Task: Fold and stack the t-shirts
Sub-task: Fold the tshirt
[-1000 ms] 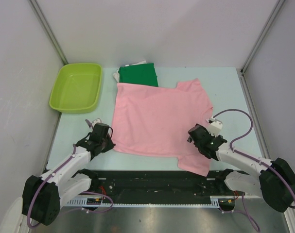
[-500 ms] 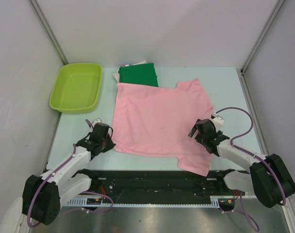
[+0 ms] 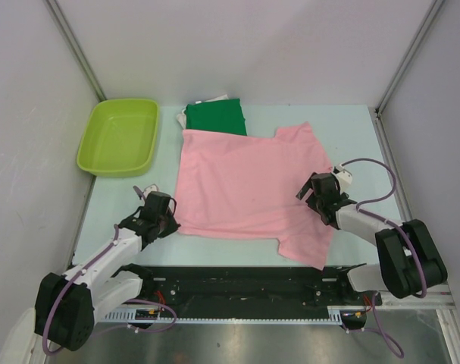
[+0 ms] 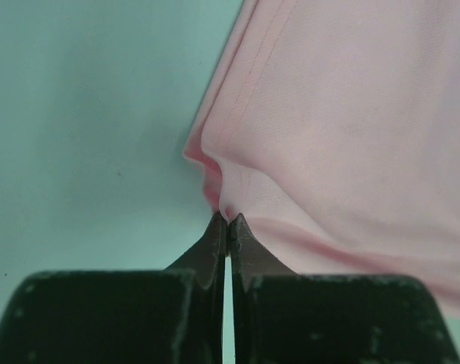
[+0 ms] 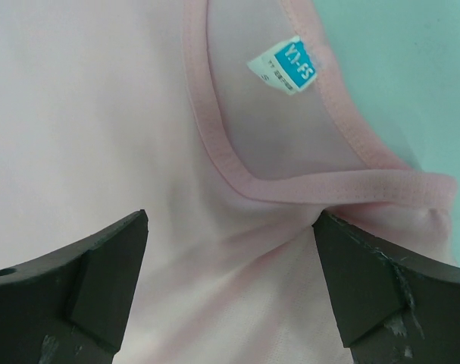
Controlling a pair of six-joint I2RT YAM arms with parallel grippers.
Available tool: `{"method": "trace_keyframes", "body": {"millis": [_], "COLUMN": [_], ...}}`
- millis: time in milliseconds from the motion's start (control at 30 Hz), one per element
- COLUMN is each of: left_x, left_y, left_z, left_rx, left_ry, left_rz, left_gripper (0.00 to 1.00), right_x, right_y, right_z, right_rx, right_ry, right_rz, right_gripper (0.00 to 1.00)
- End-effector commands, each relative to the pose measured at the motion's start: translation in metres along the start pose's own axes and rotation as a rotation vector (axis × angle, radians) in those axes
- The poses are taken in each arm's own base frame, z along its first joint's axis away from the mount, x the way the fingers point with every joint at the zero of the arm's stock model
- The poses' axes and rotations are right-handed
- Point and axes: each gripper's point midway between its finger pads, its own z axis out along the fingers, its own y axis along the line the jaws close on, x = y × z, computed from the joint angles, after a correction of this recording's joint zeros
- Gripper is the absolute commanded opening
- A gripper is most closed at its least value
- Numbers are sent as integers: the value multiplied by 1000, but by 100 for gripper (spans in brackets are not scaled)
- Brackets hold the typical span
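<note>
One pink shirt (image 3: 245, 182) — left pincer (image 4: 228, 221) clamps edge, right pincer (image 5: 230, 220) wide at collar (image 5: 212, 144); green shirt (image 3: 217, 119), tub (image 3: 117, 136) behind.

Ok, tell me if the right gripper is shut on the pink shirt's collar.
No: the right gripper stands wide open over the collar of the pink shirt.

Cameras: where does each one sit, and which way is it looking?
Top: fixed above and behind, looking down on table and pink shirt; left arm and right arm show.
Left wrist: on the left arm, looking along the shut left pincer pinching the shirt's edge.
Right wrist: on the right arm, looking down at the label, framed by the open right pincer.
Shared: all three show the pink shirt.
</note>
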Motion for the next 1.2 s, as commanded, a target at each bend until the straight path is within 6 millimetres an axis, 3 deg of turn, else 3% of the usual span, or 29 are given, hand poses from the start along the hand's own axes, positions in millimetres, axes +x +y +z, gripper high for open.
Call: {"method": "trace_keyframes", "body": {"millis": [0, 267, 400, 433, 533, 667, 833, 867, 1167], "left_x": [-27, -34, -36, -36, -38, -37, -35, -35, -32], "left_y": [-17, -28, -29, -30, -31, -32, -32, -32, -35], "left_z": [-4, -1, -3, -4, -5, -7, -6, -6, -7], "left_rx": [30, 51, 56, 61, 69, 78, 88, 89, 112], "left_ry": [-75, -78, -83, -87, -92, -93, -90, -89, -75], "left_rz": [-35, -52, -46, -47, -45, -39, -41, -42, -38], "left_gripper": [1, 0, 1, 1, 1, 1, 1, 1, 0], "right_x": [26, 14, -20, -37, -50, -8, 45, 52, 86], "right_y": [-12, -2, 13, 25, 29, -6, -17, -30, -73], "right_z": [15, 25, -6, -26, -60, -85, -115, -120, -140], "right_rx": [50, 59, 38, -16, -51, 32, 70, 114, 207], "right_ry": [110, 79, -73, -137, -170, 14, 130, 152, 220], "right_rz": [-31, -51, -78, -83, -86, -85, -95, -110, 6], "right_gripper": [96, 98, 100, 100, 100, 98, 95, 95, 90]}}
